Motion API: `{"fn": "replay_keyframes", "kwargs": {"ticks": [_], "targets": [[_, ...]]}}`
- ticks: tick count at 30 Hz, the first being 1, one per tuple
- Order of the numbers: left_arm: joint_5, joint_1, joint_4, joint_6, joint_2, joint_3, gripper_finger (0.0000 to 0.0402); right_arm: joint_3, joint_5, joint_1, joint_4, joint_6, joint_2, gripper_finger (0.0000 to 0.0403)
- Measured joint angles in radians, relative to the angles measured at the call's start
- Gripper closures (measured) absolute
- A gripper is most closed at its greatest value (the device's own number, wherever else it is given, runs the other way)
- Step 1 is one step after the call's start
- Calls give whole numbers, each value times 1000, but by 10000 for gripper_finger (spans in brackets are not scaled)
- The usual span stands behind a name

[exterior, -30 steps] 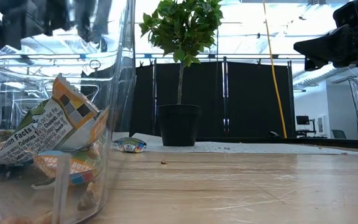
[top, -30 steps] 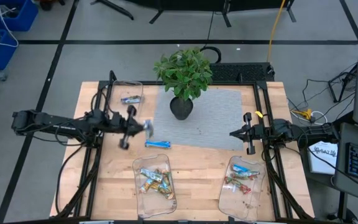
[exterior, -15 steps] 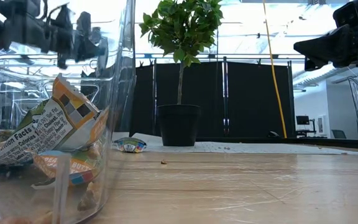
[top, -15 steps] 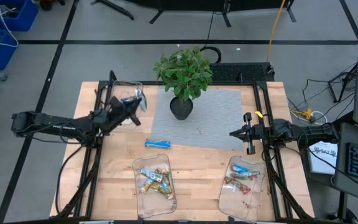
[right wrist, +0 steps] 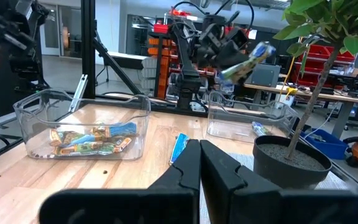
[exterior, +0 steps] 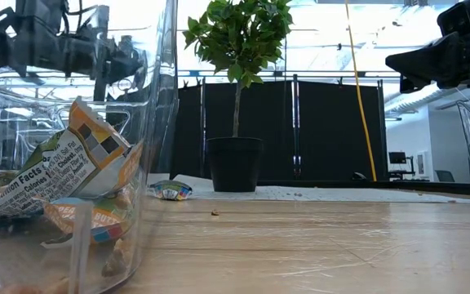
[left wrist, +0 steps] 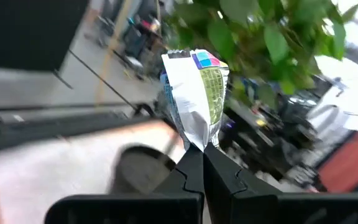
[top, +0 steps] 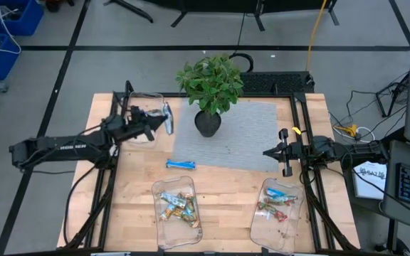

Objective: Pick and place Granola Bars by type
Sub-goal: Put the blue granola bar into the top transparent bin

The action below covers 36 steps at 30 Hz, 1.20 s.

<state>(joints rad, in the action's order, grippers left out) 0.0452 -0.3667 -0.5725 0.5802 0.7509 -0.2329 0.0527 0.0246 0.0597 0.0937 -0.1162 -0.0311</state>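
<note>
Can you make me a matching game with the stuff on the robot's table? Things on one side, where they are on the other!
Things:
1. potted plant
2. blue bar
3. left hand
4. right hand

Places or states:
A. shut on a bar, held above the far left tray
B. standing on the grey mat
C. shut and holding nothing, at the mat's right edge
D. lying loose on the table, at the mat's near edge

Pairs: 1-B, 2-D, 3-A, 4-C

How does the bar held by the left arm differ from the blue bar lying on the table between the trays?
The held bar is off the table, pinched in the shut jaws of the left gripper over the far tray; the blue bar lies flat on the wood, touched by nothing. In the left wrist view the held bar shows white, blue and green; the lying one looks mostly blue. Both are small wrapped bars outside any tray.
</note>
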Motion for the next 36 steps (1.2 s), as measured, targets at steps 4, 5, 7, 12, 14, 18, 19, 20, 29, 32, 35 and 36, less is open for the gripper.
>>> {"fn": "replay_keyframes", "kwargs": {"ticks": [4, 5, 7, 12, 14, 18, 19, 20, 29, 32, 35, 36], "targets": [[-1, -101, -3, -85, -22, 0, 399, 0, 0, 0, 0, 0, 0, 403], [-1, -127, 2, -103, -30, 0, 399, 0, 0, 0, 0, 0, 0, 403], [-2, -178, 29, -137, -49, 0, 400, 0, 0, 0, 0, 0, 0, 403], [-4, -312, 268, -88, -97, -1, 400, 0, 0, 0, 0, 0, 0, 403], [17, -356, 399, -74, -100, -1, 400, 0, 0, 0, 0, 0, 0, 403], [117, -409, 563, -44, -99, 0, 400, 0, 0, 0, 0, 0, 0, 403], [121, -415, 578, -47, -100, 0, 401, 0, 0, 0, 0, 0, 0, 403], [120, -418, 587, -48, -100, 0, 401, 0, 0, 0, 0, 0, 0, 403], [125, -418, 696, -82, -99, 0, 401, 0, 0, 0, 0, 0, 0, 403], [169, -418, 696, -136, -99, 0, 401, 0, 0, 0, 0, 0, 0, 403], [233, -414, 668, -219, -99, 0, 401, 0, 0, 0, 0, 0, 0, 403], [263, -409, 653, -247, -99, 0, 401, 0, 0, 0, 0, 0, 0, 403]]}}
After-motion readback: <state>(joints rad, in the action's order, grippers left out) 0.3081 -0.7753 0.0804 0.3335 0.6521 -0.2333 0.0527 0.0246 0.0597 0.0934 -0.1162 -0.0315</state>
